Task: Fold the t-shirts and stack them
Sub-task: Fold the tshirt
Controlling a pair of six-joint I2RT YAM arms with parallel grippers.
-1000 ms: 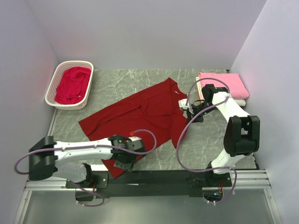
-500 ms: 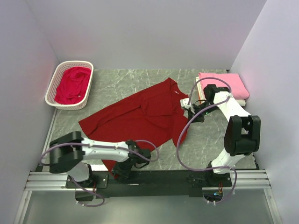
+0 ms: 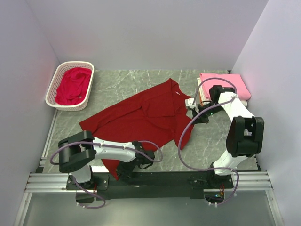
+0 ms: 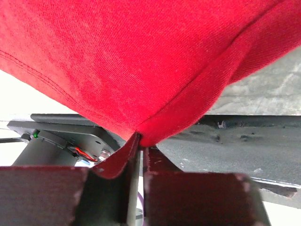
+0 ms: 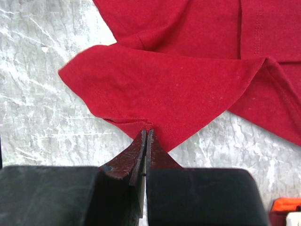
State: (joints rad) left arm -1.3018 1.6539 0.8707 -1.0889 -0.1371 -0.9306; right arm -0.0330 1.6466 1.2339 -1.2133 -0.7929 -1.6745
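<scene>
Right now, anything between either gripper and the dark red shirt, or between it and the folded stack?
Nothing visible. The left gripper is shut on the dark red shirt at its near corner, and the right gripper is shut on a sleeve edge. Toward the pink folded shirt lies only the right arm itself.

The dark red t-shirt (image 3: 141, 115) was matt, finely knit cloth; the tabletop (image 3: 117, 84) smooth marbled grey; the basket (image 3: 50, 92) white plastic.

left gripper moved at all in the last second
Yes. The left gripper, fingers shut on the dark red shirt, has shifted down the top view, closer to the black rail by the arm bases.
</scene>
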